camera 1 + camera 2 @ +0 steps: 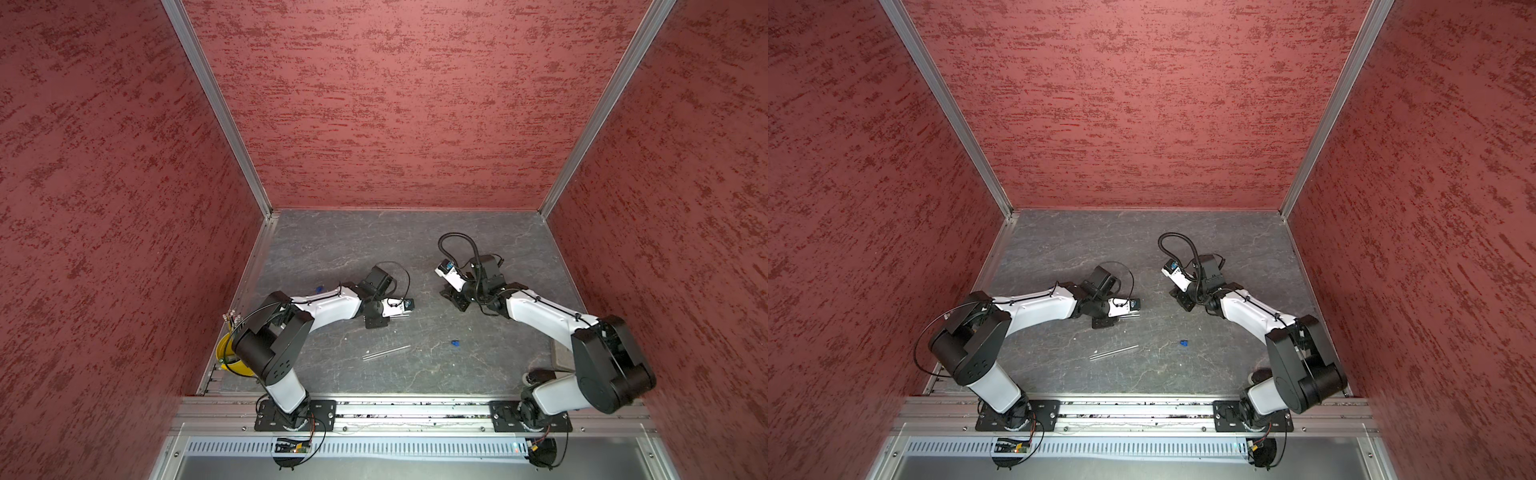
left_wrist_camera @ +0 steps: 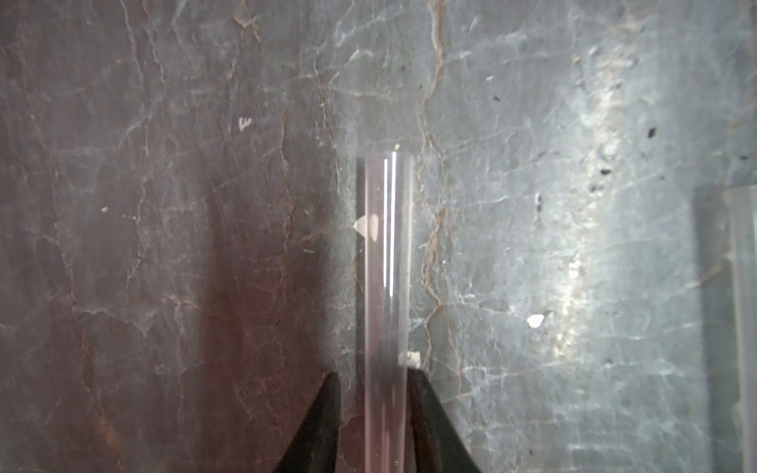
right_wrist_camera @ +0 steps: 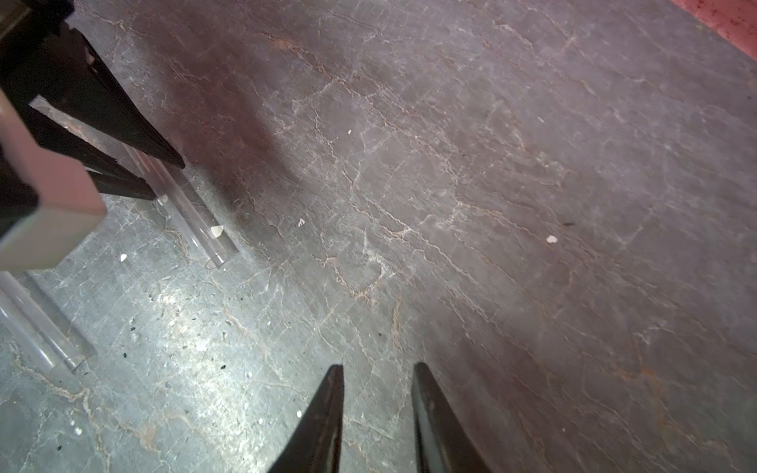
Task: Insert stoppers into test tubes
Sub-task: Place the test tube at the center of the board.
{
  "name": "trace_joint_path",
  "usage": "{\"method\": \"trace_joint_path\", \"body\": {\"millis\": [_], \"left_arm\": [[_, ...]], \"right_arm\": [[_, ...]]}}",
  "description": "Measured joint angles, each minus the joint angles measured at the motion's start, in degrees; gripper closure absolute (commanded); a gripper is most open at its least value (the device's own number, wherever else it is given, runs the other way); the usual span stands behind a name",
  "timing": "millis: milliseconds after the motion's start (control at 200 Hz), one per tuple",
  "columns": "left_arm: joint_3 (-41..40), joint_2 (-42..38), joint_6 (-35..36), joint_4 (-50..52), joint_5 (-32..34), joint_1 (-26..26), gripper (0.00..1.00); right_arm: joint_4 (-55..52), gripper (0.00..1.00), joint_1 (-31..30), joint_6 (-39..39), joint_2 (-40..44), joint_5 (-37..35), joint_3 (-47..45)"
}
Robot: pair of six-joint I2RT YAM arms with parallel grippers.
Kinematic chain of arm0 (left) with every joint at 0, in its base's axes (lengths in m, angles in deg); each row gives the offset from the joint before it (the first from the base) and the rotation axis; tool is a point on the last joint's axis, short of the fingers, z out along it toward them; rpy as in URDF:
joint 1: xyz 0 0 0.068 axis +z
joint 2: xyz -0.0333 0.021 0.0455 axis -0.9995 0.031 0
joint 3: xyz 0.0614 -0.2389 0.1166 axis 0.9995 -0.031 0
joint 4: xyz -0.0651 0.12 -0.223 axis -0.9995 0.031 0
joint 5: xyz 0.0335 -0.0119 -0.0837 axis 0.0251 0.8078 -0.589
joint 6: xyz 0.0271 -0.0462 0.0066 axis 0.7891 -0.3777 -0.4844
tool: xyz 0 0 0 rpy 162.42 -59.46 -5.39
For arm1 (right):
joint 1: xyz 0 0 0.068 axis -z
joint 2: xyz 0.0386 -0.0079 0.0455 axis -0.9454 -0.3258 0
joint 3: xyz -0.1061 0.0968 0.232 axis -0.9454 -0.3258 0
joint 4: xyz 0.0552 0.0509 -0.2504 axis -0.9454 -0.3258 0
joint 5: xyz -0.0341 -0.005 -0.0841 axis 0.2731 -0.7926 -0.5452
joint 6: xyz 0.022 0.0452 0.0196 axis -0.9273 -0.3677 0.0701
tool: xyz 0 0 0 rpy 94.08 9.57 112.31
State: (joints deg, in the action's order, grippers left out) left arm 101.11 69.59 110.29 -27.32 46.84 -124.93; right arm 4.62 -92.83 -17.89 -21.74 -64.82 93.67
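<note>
Glass-like, clear and pencil-slim, a straight test tube (image 2: 385, 245) runs between the black jaws of my left gripper (image 2: 373, 374), which stand slightly apart around it. My right gripper (image 3: 377, 366) is parted on nothing. A second clear tube (image 1: 386, 352) lies on the grey veined table (image 1: 478, 249), one tiny blue plug-shaped stopper (image 1: 456, 343) near it, a second stopper (image 1: 319, 289) beyond my left arm (image 1: 328, 305). Tubes look light, stiff, slippery, breakable: pinch gently mid-length.
</note>
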Motion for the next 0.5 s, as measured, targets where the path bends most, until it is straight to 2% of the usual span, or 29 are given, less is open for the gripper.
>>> {"method": "trace_joint_path", "body": {"millis": [195,501], "left_arm": [[0.00,-1.68,-1.20,0.39,-0.26,-0.07,0.54],[0.00,-5.90,-2.86,2.62,-0.74,1.40,0.47]], "right_arm": [[1.16,0.63,0.59,-0.48,3.17,0.04,-0.90],[1.22,0.62,0.63,-0.55,4.37,0.02,-1.53]]}}
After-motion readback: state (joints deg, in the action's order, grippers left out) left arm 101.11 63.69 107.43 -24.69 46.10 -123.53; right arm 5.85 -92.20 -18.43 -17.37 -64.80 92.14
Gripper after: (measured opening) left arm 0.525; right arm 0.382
